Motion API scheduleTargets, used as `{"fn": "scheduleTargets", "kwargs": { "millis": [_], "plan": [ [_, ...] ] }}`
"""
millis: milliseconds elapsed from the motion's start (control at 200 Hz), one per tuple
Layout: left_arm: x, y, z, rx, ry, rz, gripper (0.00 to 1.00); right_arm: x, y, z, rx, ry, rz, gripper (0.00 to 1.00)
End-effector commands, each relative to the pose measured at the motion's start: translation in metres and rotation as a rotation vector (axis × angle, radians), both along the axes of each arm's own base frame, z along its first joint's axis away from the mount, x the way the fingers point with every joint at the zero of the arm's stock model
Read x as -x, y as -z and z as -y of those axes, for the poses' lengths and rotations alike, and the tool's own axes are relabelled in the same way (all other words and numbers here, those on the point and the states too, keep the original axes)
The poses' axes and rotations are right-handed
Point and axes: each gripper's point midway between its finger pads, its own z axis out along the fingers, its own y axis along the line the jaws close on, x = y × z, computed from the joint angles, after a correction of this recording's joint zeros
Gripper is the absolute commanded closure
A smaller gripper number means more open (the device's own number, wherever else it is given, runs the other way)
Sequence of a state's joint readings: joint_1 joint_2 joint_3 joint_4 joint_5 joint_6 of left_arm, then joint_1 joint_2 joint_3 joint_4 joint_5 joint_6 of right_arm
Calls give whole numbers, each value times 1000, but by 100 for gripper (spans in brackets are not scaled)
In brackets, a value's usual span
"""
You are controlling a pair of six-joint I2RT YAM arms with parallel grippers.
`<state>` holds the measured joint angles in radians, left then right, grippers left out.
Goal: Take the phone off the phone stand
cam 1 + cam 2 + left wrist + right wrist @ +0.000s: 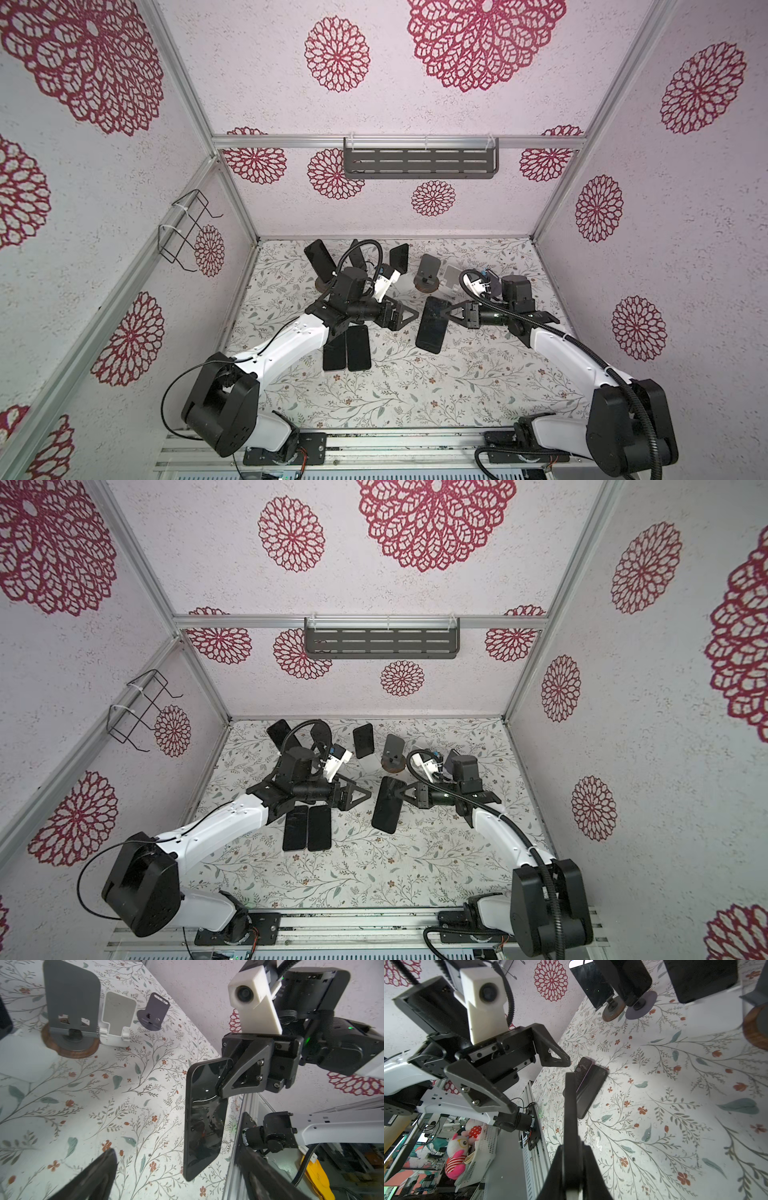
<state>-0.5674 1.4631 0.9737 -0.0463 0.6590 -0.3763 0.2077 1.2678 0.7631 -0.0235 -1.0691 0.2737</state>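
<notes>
Right hand [572, 1148] pinching phone [570, 1105] edge-on, floral table [675, 1126]

Both top views hang high over the front edge of the desk [395, 386], side by side, tipped down toward the back wall [374, 216], so they share almost everything: both arms and the whole floral top. The left wrist camera sits low and close, looking across the desk's right edge at the right arm [311, 1047], with the phone [204, 1122] filling mid-frame. The right wrist camera stares back toward the left edge at the left arm [452, 1051], and each catches the other's white camera housing [255, 999].
</notes>
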Motion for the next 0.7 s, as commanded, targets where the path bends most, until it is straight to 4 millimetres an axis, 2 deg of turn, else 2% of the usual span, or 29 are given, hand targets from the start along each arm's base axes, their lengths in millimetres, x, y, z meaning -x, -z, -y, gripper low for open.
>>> {"fn": "scheduleTargets", "kwargs": {
  "millis": [0, 180, 445, 580, 696],
  "plan": [
    [5, -20, 14, 113, 107, 18, 7, 10, -39, -8, -96, -93, 123, 90],
    [10, -19, 20, 174, 144, -16, 16, 8, -44, -15, -132, -143, 144, 90],
    [8, -10, 21, 190, 124, -49, 31, 7, -48, -41, -184, -232, 171, 90],
    [9, -9, 20, 196, 117, -50, 45, 0, -46, -46, -196, -234, 164, 90],
    [10, -8, 19, 194, 115, -52, 61, -4, -48, -49, -216, -243, 160, 88]
  ]
}}
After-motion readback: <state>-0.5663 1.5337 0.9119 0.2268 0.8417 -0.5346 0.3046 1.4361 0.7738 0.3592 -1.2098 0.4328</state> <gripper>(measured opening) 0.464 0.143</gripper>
